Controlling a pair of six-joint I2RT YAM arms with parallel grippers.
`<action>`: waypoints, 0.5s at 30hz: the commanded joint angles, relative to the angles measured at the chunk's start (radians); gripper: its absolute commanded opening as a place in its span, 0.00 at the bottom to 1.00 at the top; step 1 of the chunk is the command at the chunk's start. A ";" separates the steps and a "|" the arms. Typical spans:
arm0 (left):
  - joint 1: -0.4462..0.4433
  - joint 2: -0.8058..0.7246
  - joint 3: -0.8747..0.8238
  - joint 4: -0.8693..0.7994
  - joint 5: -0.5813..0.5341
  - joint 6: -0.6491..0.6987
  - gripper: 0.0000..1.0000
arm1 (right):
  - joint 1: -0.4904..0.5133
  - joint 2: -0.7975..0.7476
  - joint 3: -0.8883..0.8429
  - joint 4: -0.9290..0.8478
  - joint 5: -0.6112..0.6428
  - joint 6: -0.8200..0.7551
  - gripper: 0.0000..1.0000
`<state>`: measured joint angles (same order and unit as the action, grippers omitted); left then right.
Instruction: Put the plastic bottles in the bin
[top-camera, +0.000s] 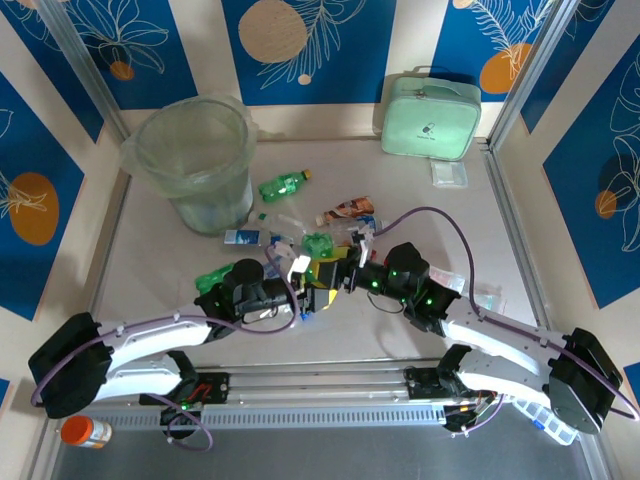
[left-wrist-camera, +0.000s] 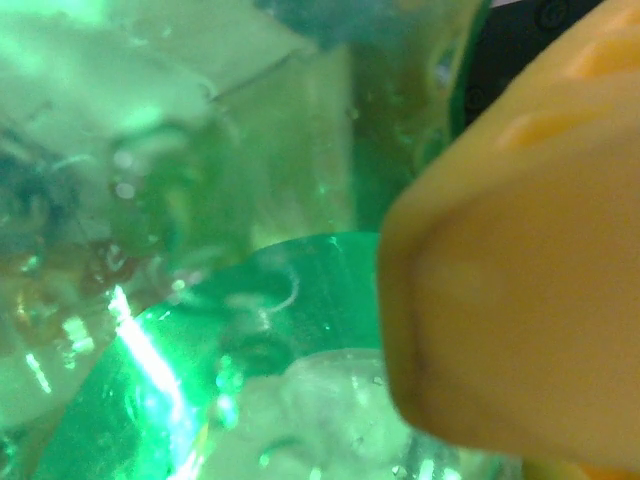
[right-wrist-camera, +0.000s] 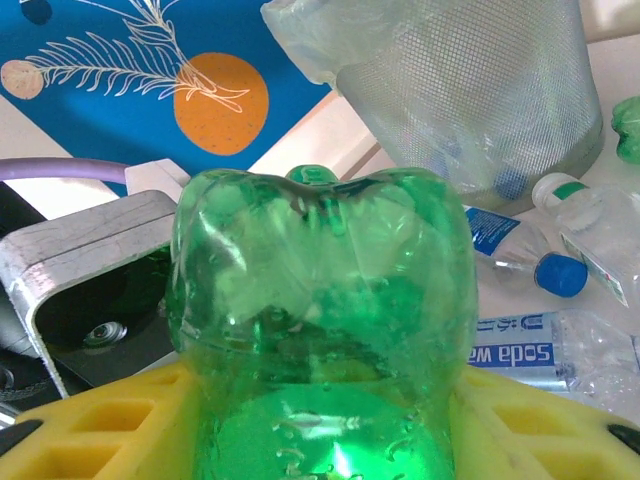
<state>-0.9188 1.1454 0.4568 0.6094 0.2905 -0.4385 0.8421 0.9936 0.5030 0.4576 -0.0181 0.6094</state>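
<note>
Right jaws grip a green bottle (right-wrist-camera: 320, 290). The left jaws' state cannot be told. Bin (top-camera: 200, 195) appears to hold few; many bottles (top-camera: 283, 186) still to clear from tabletop (top-camera: 330, 160).

Overhead cam; wrist cams tight on bottle (right-wrist-camera: 320, 330)

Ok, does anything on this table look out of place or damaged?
An orange-capped jar lies alone at the near left corner, beside the left arm's base, apart from the rest. The plastic bottles strewn mid-table are crushed, including the green bottle in the right claw.
</note>
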 joint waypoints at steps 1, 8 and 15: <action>0.004 -0.034 -0.009 0.013 -0.053 0.035 0.56 | 0.017 0.004 0.020 -0.002 0.003 -0.016 0.55; 0.003 -0.045 0.009 -0.046 -0.092 0.062 0.56 | 0.024 -0.027 0.039 -0.066 0.041 -0.061 0.89; 0.008 -0.118 0.075 -0.270 -0.325 0.091 0.48 | 0.038 -0.144 0.023 -0.146 0.217 -0.118 0.90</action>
<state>-0.9184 1.0603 0.4648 0.4484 0.0944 -0.3771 0.8711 0.9066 0.5091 0.3473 0.0872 0.5369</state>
